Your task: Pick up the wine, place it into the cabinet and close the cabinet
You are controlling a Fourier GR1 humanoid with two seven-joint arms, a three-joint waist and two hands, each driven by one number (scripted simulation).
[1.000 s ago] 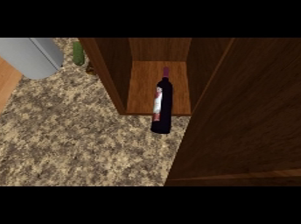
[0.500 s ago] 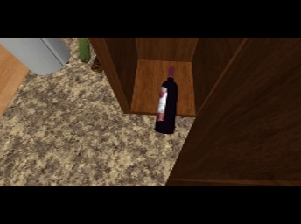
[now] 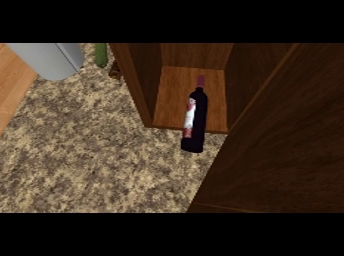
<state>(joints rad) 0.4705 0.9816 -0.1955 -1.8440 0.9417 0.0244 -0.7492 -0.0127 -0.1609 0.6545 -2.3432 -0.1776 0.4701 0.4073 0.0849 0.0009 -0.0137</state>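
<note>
Neither hand shows in the head view, so their state cannot be told; nothing holds or touches the wine.

Cabinet [image 3: 182, 95]: brown wood, open, standing on the desk. Its door [image 3: 293, 140] is swung wide, filling the view to the right of the cabinet opening.

Desk [image 3: 86, 155]: speckled granite top, spreading left of and below the cabinet. A strip of wooden floor [image 3: 1, 85] runs along its far left edge.

Grey box [image 3: 49, 59]: well left of the cabinet, at the upper edge.

Wine [image 3: 194, 117]: dark bottle with pale label, at the cabinet's front edge, neck toward the inside, base overlapping the shelf's lip.

Green object [image 3: 101, 54]: just left of the cabinet's side wall, partly cut off.
</note>
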